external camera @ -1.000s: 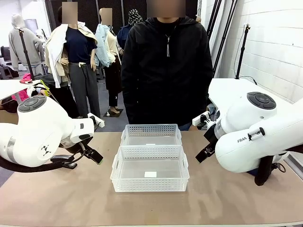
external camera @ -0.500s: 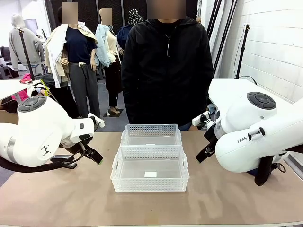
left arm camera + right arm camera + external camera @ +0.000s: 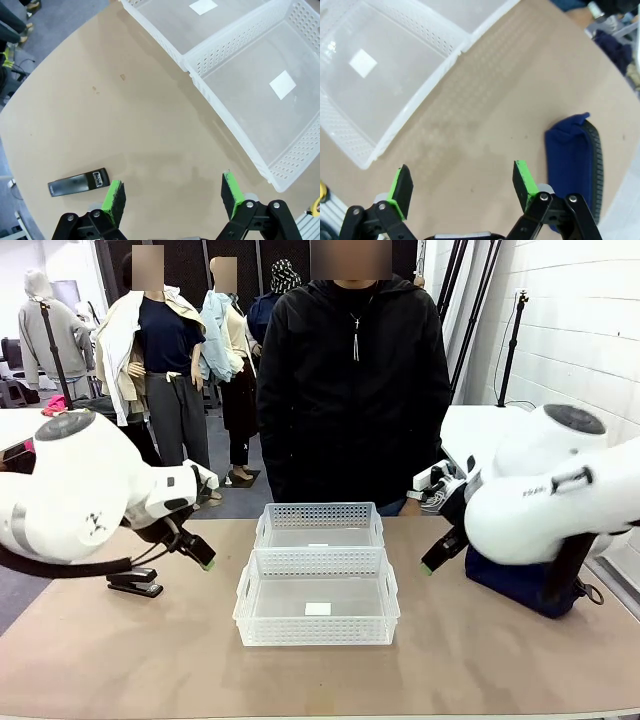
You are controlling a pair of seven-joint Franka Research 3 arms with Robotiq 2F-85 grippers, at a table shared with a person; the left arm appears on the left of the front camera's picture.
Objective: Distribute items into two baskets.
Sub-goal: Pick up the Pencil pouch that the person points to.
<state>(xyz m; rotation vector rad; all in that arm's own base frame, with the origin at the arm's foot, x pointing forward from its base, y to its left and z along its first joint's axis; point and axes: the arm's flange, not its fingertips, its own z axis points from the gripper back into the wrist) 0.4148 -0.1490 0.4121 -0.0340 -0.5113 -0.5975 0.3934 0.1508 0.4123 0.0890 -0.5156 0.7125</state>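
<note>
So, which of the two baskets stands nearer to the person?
The smaller basket, directly before the person; the larger basket lies farther from them, nearer the front camera.

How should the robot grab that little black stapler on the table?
Best to grip the stapler across its narrow middle, coming straight down from above. It lies flat on the table, long and thin, with bare space along both long sides. So the open left gripper, which hangs nearest, could probably slip one finger down each side and squeeze.
</note>
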